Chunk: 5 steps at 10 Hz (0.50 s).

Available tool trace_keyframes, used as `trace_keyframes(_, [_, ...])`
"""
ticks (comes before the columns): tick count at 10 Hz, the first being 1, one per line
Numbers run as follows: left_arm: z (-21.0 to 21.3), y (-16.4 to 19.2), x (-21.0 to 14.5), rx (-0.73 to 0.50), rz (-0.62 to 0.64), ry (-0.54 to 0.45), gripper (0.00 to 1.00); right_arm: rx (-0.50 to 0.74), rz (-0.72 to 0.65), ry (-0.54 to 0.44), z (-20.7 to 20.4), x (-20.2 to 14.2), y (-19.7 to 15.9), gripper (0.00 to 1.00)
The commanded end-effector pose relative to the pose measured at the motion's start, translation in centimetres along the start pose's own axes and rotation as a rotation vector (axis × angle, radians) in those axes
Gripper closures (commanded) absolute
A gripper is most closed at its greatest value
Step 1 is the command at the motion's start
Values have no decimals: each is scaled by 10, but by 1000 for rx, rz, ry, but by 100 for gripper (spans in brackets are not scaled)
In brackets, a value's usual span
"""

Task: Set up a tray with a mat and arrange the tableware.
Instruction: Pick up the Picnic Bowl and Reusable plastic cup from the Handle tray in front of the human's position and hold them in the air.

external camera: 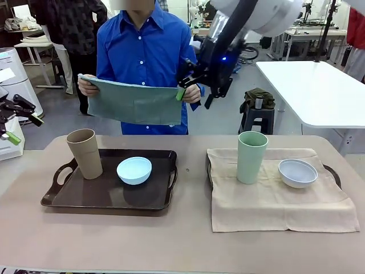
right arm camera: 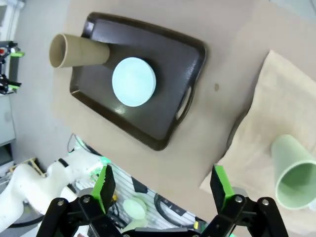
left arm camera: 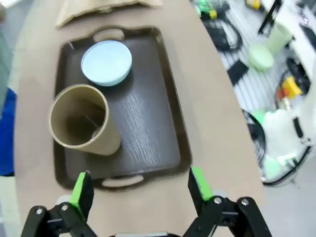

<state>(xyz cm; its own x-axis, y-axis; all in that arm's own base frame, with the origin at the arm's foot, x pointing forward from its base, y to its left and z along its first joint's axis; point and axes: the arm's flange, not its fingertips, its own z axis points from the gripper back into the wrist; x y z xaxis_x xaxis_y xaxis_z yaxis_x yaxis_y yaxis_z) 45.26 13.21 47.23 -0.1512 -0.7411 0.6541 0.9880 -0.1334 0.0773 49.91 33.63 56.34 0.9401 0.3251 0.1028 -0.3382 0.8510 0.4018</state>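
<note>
Left end effector (left arm camera: 139, 177): hanging at the bench's (external camera: 188, 242) left end, fingers spread wide and holding nothing.
Right end effector (right arm camera: 163, 178): hovering high over the bench, fingers wide apart and gripping nothing. From the front it is showing up beside the person's (external camera: 145, 51) hand.
Dark tray (external camera: 108, 198): lying on the left part of the bench with no mat in it.
Tan cup (external camera: 84, 153): standing upright on the dark tray's left side.
Blue bowl (external camera: 134, 170): sitting on the same tray, just right of the tan cup and not touching it.
Beige mat (external camera: 274, 208): lying spread over a second tray (external camera: 335, 174) on the right, with the tray's handles peeking out at both sides.
Green cup (external camera: 251, 157): standing upright on the beige mat, towards its left.
White bowl (external camera: 297, 172): sitting on the beige mat, right of the green cup.
Person: standing at the far side, holding a grey-green mat (external camera: 137, 104) stretched between both hands above the bench.
</note>
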Motion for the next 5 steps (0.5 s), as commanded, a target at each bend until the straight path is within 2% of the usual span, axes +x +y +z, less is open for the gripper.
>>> trace_keyframes(1, [-23,5,-17,116,57,-109,0,-71,-27,18,-20,29,15,0])
trace_keyframes(3, [-34,19,-31,118,137,-151,0,-97,-20,64,-54,46,27,0])
trace_keyframes(5, [-38,36,-44,126,162,-148,0,-128,-10,127,-83,56,36,0])
